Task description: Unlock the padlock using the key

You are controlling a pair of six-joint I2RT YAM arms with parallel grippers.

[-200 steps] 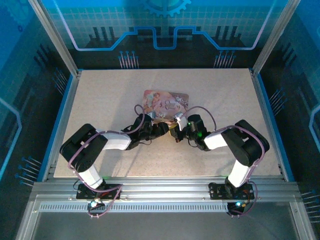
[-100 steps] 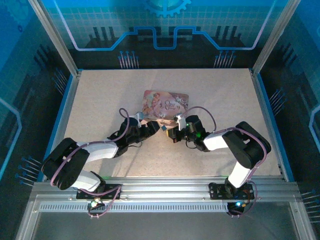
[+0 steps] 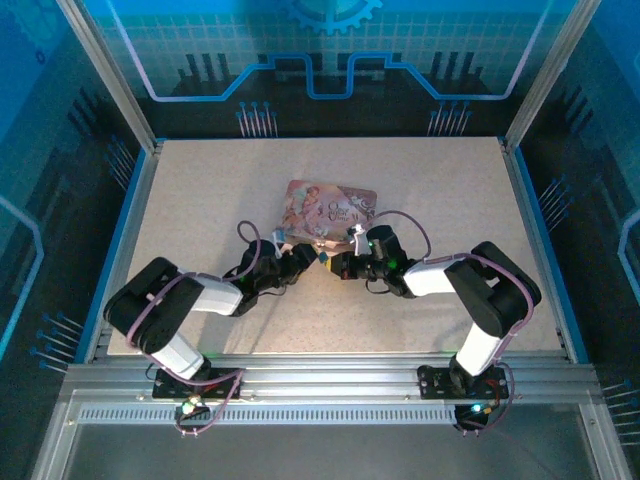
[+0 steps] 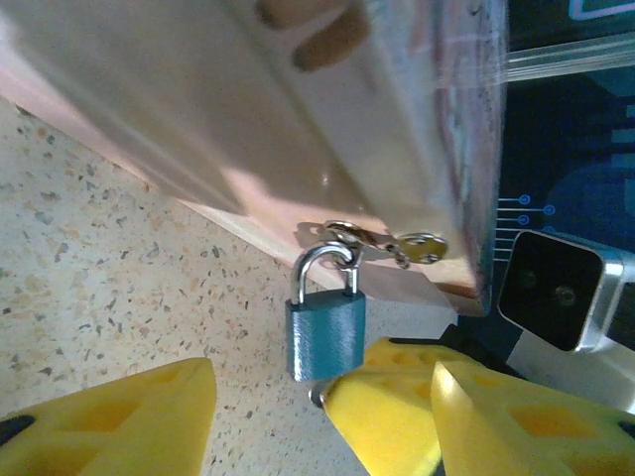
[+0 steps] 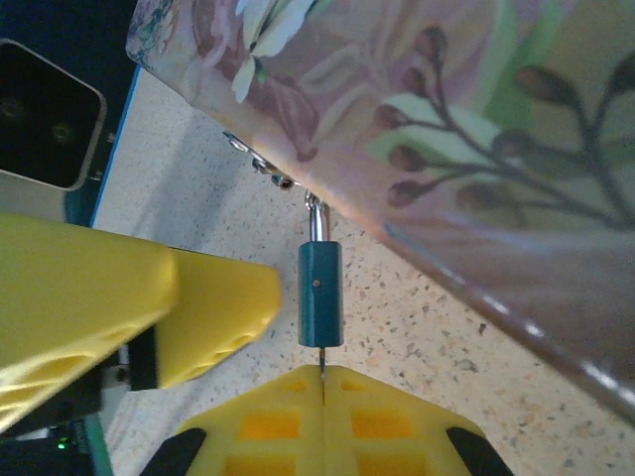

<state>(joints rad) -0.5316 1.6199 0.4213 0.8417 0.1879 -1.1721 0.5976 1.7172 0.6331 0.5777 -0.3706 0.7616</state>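
Note:
The small blue padlock [image 4: 325,337] hangs by its silver shackle from the latch on the near edge of the pink cartoon-printed box [image 3: 331,206]. My left gripper [image 4: 322,377] is open, and its yellow fingers [image 4: 109,416] stand either side of the lock without touching it. Edge-on, the padlock [image 5: 320,295] has the thin dark key [image 5: 321,359] entering its underside. My right gripper [image 5: 322,375] is shut on the key, just below the lock. From above, the left gripper [image 3: 303,259] and right gripper [image 3: 338,264] meet at the padlock [image 3: 322,257] by the box's near edge.
The box lies flat in the middle of the speckled table [image 3: 200,200], with bare table all round it. A metal frame and blue walls [image 3: 115,90] enclose the table. Both arms' forearms converge low over the near half of the table.
The left arm has swung and folded lower, and its gripper has drawn slightly left of the lock. The right gripper has edged left towards the padlock, still shut on the key.

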